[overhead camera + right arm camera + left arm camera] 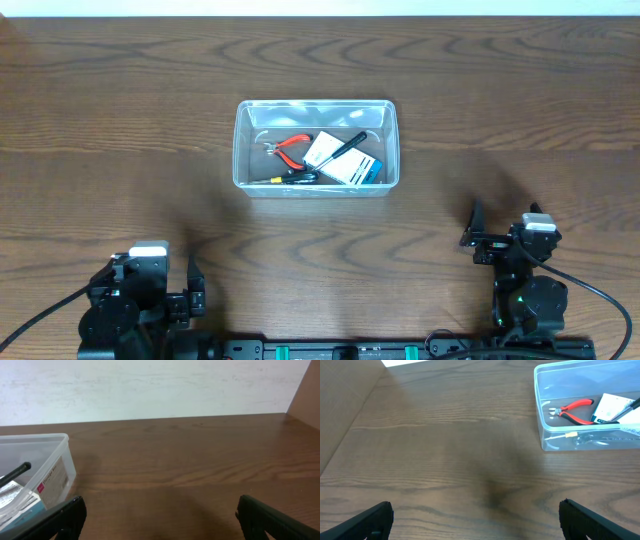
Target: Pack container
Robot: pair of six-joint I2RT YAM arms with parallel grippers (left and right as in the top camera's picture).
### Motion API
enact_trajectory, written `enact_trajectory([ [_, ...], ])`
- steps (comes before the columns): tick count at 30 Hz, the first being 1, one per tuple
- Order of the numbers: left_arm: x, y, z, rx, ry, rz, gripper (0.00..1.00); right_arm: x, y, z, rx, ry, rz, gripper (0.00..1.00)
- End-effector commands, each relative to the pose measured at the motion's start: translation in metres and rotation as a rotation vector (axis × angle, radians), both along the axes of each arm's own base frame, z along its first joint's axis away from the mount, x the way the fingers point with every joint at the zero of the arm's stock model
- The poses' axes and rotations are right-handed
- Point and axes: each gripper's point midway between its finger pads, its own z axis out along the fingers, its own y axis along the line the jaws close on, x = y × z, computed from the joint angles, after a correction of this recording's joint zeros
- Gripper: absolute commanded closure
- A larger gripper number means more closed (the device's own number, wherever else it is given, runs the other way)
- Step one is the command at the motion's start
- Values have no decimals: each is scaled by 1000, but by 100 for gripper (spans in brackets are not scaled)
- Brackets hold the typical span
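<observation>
The clear plastic container [244, 150] stands at the middle of the wooden table. Inside lie red-handled pliers [291, 147], a white, blue-edged card package [322, 150], a black pen-like tool [345, 148] and a dark tool [298, 177]. The container also shows in the left wrist view [540, 415] and the right wrist view [65, 455]. My left gripper [476, 519] is open and empty near the front left edge. My right gripper [160, 515] is open and empty near the front right edge. Both are well apart from the container.
A white wall [150, 385] rises beyond the table's far edge. Bare wood [120, 120] lies around the container on all sides. Cables [600, 290] run from the arm bases at the front.
</observation>
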Motion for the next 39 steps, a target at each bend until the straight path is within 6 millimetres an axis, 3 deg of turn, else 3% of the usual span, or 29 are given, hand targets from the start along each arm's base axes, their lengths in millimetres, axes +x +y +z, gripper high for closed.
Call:
enact_trajectory([
  [1,-1,1,-1,5,1,7,2,0,-5,0,19,-6,-29,1],
  [18,-3,2,-3,6,9,11,2,0,-5,0,19,-6,-29,1],
  [22,-4,-6,5,-42,-75,-19,2,0,-5,0,19,-6,-29,1],
  [27,16,-32,3,-137,-246,-144,2,0,-5,0,19,-6,-29,1],
  [33,51,-38,-19,-251,-339,-127,2,0,-5,0,19,-6,-29,1],
  [39,82,-39,-24,-258,-481,-147,2,0,-5,0,19,-6,-29,1],
])
